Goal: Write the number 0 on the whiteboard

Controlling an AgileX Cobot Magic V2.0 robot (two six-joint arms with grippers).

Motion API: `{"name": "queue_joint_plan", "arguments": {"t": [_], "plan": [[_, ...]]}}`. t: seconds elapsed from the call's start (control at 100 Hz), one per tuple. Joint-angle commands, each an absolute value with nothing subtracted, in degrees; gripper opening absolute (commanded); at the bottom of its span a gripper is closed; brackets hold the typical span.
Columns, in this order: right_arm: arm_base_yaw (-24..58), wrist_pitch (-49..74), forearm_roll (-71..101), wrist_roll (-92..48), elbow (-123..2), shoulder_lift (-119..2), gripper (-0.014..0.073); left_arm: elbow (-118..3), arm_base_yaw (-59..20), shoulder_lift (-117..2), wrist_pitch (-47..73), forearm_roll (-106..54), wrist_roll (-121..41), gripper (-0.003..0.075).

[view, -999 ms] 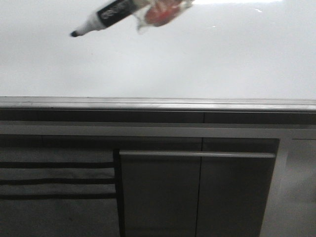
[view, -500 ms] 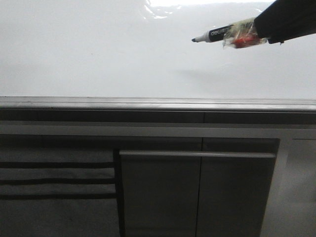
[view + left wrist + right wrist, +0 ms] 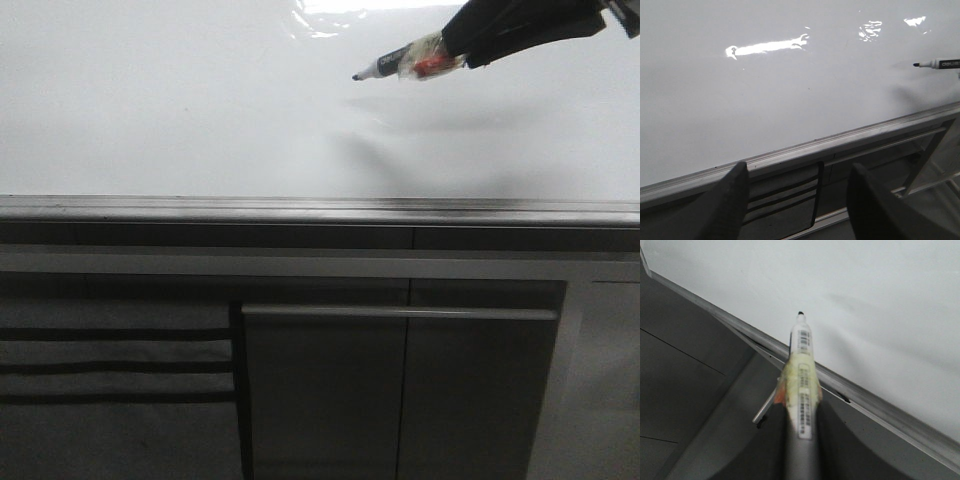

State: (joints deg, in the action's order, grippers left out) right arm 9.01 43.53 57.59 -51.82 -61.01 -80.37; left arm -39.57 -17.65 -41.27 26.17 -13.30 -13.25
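Observation:
The whiteboard (image 3: 200, 120) is glossy white with a grey metal rim (image 3: 300, 208). No number 0 shows on it in any view. My right gripper (image 3: 455, 45) is shut on a black-tipped marker (image 3: 395, 62) wrapped in tape and holds it over the board's right part, tip (image 3: 357, 76) pointing left. The marker's shadow lies apart from the tip, so the tip seems off the surface. The right wrist view shows the marker (image 3: 801, 355) between the fingers, pointing at the board. My left gripper (image 3: 797, 185) is open and empty near the rim (image 3: 840, 142). The marker (image 3: 940, 64) also shows there.
Dark grey cabinet panels (image 3: 400, 400) with a metal handle bar (image 3: 400, 313) lie below the board's rim. A slotted panel (image 3: 110, 365) is at the lower left. Glare patches (image 3: 765, 47) lie on the board.
One second ago the marker was at the upper left, close to the camera. It swung to the right, and has now shifted a little left with more of the arm in view.

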Motion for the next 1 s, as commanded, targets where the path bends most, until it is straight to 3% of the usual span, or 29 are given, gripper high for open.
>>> {"name": "queue_joint_plan", "arguments": {"t": [0.0, 0.26, 0.53, 0.759, 0.989], "plan": [[8.78, 43.68, 58.60, -51.82, -65.57, -82.20, -0.0024, -41.02, -17.52, -41.37, 21.93, -14.31, -12.79, 0.0385], [8.71, 50.12, 50.62, -48.88, -70.49, -91.23, -0.0024, -41.02, -17.52, -41.37, 21.93, -14.18, -12.79, 0.0385], [5.17, 50.03, 50.05, -46.75, -74.66, -88.81, -0.0024, -41.02, -17.52, -41.37, 21.93, -13.68, -12.79, 0.0385], [9.77, 47.75, 50.11, -46.75, -76.79, -89.19, -0.0024, -41.02, -17.52, -41.37, 21.93, -13.68, -12.79, 0.0385], [11.21, 57.98, 51.25, -52.77, -76.68, -86.88, -0.0024, -41.02, -17.52, -41.37, 22.36, -13.68, -12.79, 0.0385]]}}
